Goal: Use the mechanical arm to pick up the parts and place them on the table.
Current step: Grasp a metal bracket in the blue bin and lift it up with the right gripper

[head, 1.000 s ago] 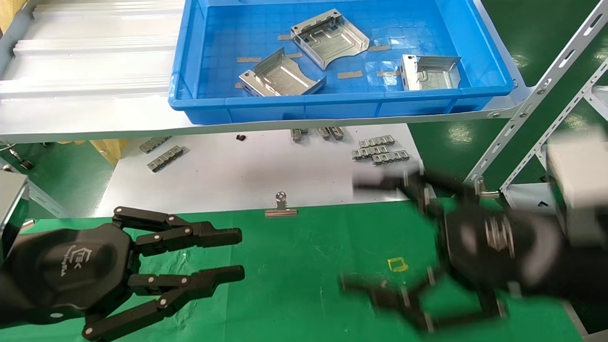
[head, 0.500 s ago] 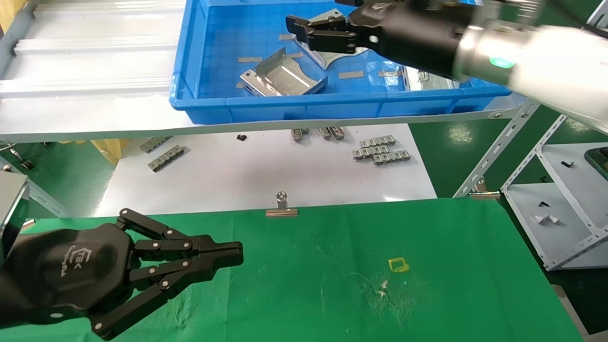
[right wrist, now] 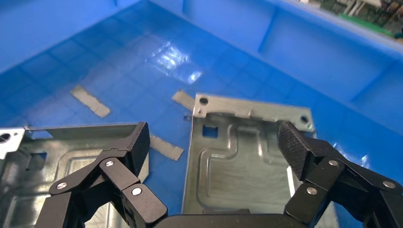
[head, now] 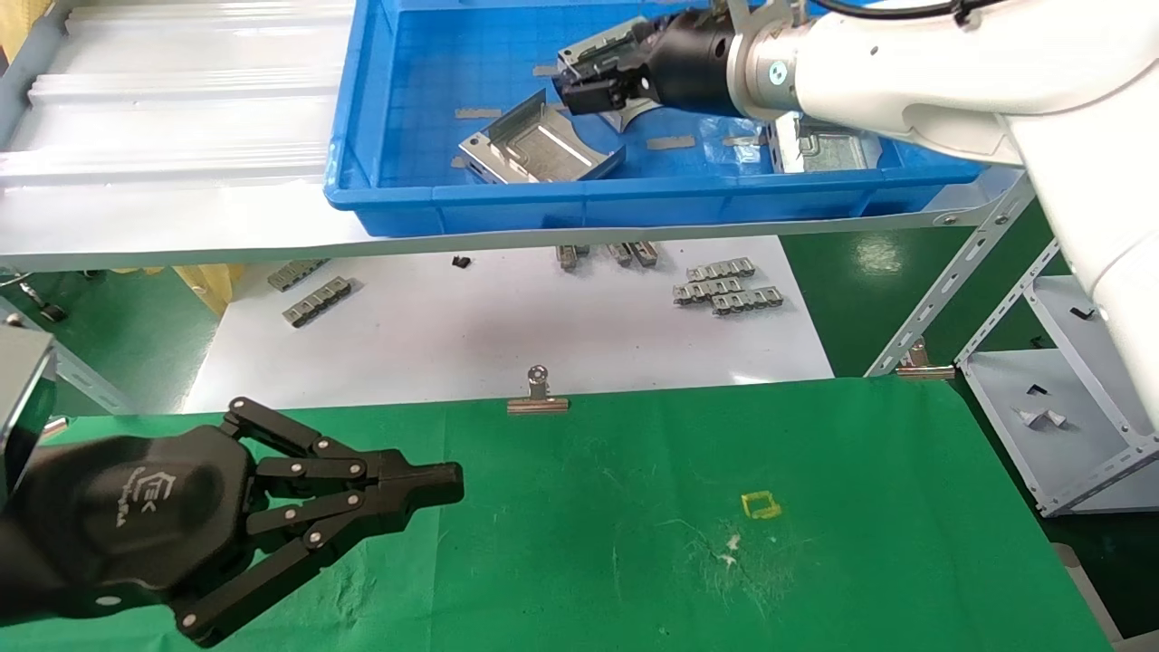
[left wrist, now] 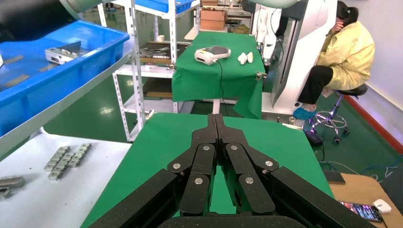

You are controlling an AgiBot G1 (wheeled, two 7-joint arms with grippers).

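Two tools show: the left tool, fingers together, rests over the near left of the green desk. Far off in the blue bin, the right tool spreads apart around the middle bracket, between two other brackets.

Upper centre, a blue bin with grid-patterned floor holds shiny silver parts. Lower frame, the green bench bears white scuffs and a yellow square outline.
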